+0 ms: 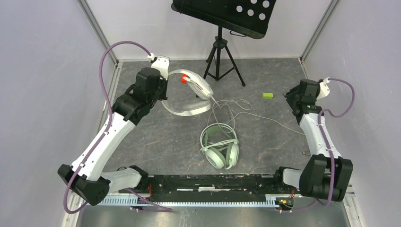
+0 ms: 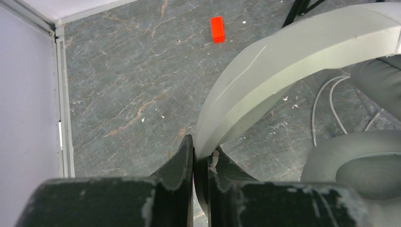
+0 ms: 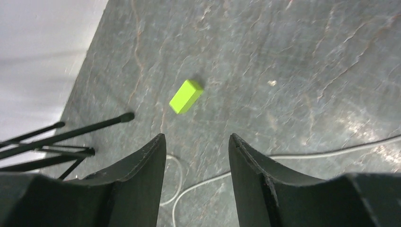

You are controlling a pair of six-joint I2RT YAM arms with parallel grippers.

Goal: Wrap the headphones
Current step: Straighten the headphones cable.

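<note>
The white-grey headset [image 1: 191,94] hangs in the air at the back left, held up by the headband. My left gripper [image 1: 161,95] is shut on its headband [image 2: 293,52], with the jaws pinching the band's edge in the left wrist view [image 2: 202,147]. One grey ear cushion [image 2: 359,165] lies just to the right. The mint-green headset [image 1: 220,146] lies flat near the table's middle. Thin pale cables [image 1: 236,109] loop between the two headsets and trail right. My right gripper [image 1: 289,98] is open and empty above a stretch of cable [image 3: 293,155].
A black tripod stand [image 1: 222,56] is at the back centre, and its legs show in the right wrist view [image 3: 71,130]. A small green block [image 1: 268,95] lies by my right gripper. A red block [image 1: 183,79] lies behind the white-grey headset. Walls close both sides.
</note>
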